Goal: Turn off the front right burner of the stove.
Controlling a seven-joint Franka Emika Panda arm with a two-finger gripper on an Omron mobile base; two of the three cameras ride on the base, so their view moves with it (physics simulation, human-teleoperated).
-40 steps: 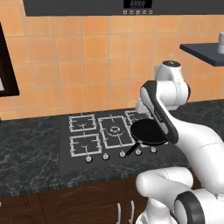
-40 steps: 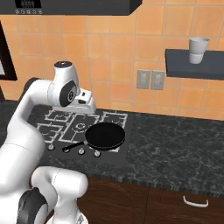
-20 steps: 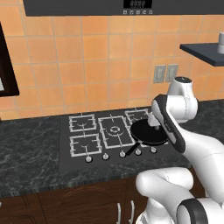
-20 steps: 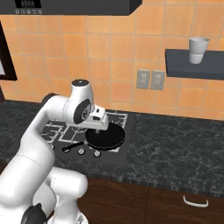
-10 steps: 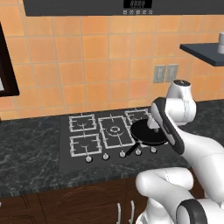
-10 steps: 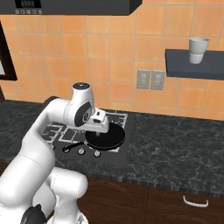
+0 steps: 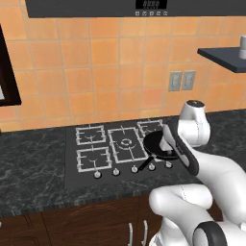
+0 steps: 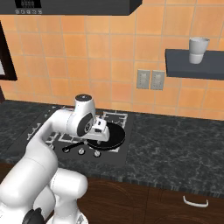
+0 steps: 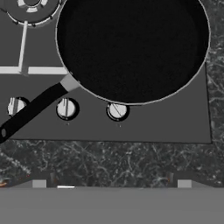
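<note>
Left base view. Stove point(image 7: 72, 168): black glass cooktop set in speckled dark counter point(image 7: 29, 187), five pale grates, row of small silver knobs along front edge. Front right burner covered by black frying pan point(image 7: 157, 145), handle angled toward knob row. White arm bent over right end of stove; gripper hidden behind wrist, jaw state not readable here.

Right base view. Frying pan point(image 8: 109, 135) on near right corner of stove point(image 8: 26, 135); hand poised above pan and knob row. Rightmost knob point(image 8: 96, 154) just in front of pan rim. Cup point(image 8: 197, 50) on wall shelf point(image 8: 192, 64), well apart.

Hand view. Pan point(image 9: 131, 48) large at top, handle crossing down-left over knob row. Three knobs in line below: rightmost knob point(image 9: 117, 111) just under pan rim, its neighbour point(image 9: 66, 108), a third point(image 9: 15, 106) partly behind handle. Finger tips not made out at bottom; spacing of jaws cannot be told.

Step judged: approach, hand aligning over knob row, no contact. Next move calls for: descent onto rightmost knob, likely the front right burner's control, jaws spread to straddle it, clear of pan rim, then closing and turning.
</note>
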